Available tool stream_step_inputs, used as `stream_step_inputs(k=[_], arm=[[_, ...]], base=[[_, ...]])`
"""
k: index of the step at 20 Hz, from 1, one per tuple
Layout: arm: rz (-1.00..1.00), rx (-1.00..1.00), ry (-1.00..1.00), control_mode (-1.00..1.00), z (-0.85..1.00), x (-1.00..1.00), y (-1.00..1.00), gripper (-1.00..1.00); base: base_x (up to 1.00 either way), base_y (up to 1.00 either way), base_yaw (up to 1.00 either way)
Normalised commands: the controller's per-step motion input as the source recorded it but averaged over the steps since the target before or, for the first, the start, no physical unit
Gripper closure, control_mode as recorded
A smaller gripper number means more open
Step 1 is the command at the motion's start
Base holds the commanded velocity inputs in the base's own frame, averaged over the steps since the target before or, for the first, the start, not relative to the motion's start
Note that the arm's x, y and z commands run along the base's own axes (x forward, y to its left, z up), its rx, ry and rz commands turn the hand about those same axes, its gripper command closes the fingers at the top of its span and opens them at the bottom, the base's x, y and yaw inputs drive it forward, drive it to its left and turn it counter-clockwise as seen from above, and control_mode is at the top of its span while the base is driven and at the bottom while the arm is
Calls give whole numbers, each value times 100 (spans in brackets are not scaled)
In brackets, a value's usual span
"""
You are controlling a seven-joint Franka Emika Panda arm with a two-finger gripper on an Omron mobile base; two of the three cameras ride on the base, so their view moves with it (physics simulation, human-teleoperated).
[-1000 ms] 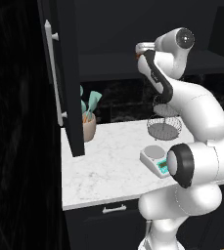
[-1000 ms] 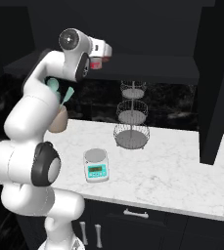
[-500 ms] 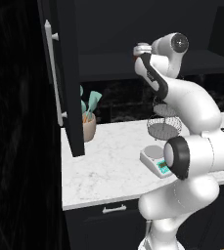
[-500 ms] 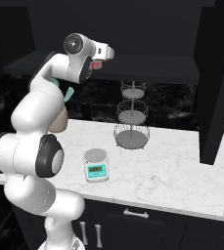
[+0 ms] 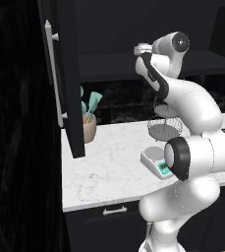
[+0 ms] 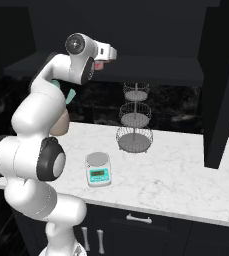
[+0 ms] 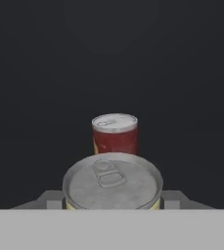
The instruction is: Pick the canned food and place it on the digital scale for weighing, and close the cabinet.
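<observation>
The canned food, its silvery pull-tab top towards me and a yellow band at its lower edge, sits between my fingertips inside the dark cabinet. My gripper is shut on it, a finger against each side. A second, plain red can stands behind it on the shelf. The digital scale lies on the counter below, its round plate bare. Both doors of the black cabinet stand open: one door with a silver bar handle at the left, the other door at the right.
A tiered wire basket stands at the back of the white marble counter. A pot with teal utensils sits by the left door. Black drawers run below the counter.
My hand has shifted forward and slightly down at the cabinet shelf, with the arm's upper joints turning. The scale and the doors have not moved.
</observation>
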Motion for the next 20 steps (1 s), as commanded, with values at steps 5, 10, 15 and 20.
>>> stream_step_inputs(k=[5,10,15,20], arm=[[0,0,-3,-100,6,-28,-4,100],[0,3,-12,-100,20,-100,-44,100],[0,1,-17,-100,24,-100,-32,100],[0,0,-10,-100,15,-100,-15,100]], base=[[0,0,0],[0,0,0],[0,0,0],[0,0,0]])
